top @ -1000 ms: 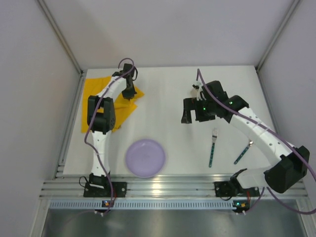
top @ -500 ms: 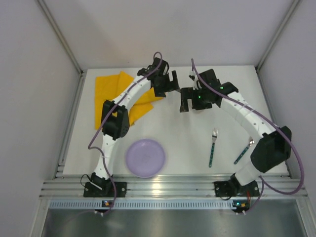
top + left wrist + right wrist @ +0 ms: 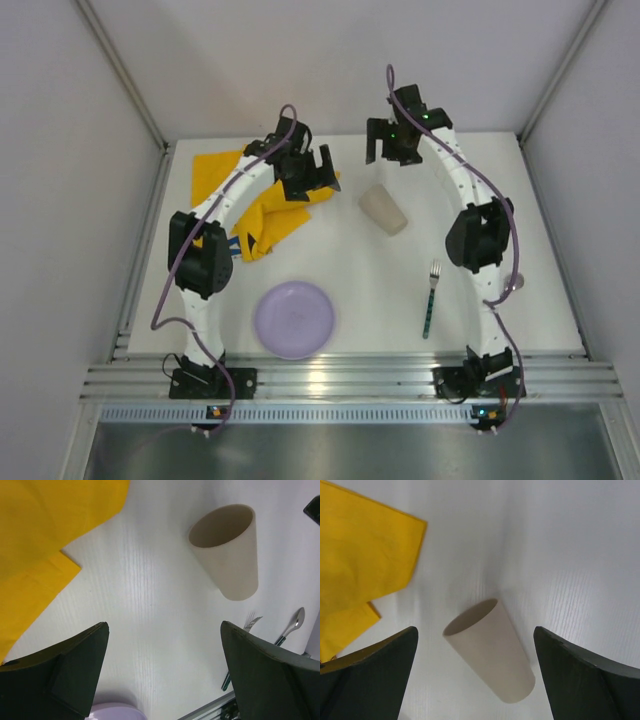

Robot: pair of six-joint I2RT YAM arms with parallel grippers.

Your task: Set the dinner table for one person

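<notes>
Watching from above, I found the cup (image 3: pixel 384 211) lying sideways on the bench (image 3: pixel 365 290), axis ten-to-four o'clock, at six o'clock from my spread, empty right pincer (image 3: pixel 386 152); the left pincer (image 3: pixel 315 178), also spread, looked slightly farther.

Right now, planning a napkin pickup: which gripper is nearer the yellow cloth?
Left. Left gripper hangs over the yellow cloth, at its edge; right gripper hangs apart, near the tipped cup.
</notes>
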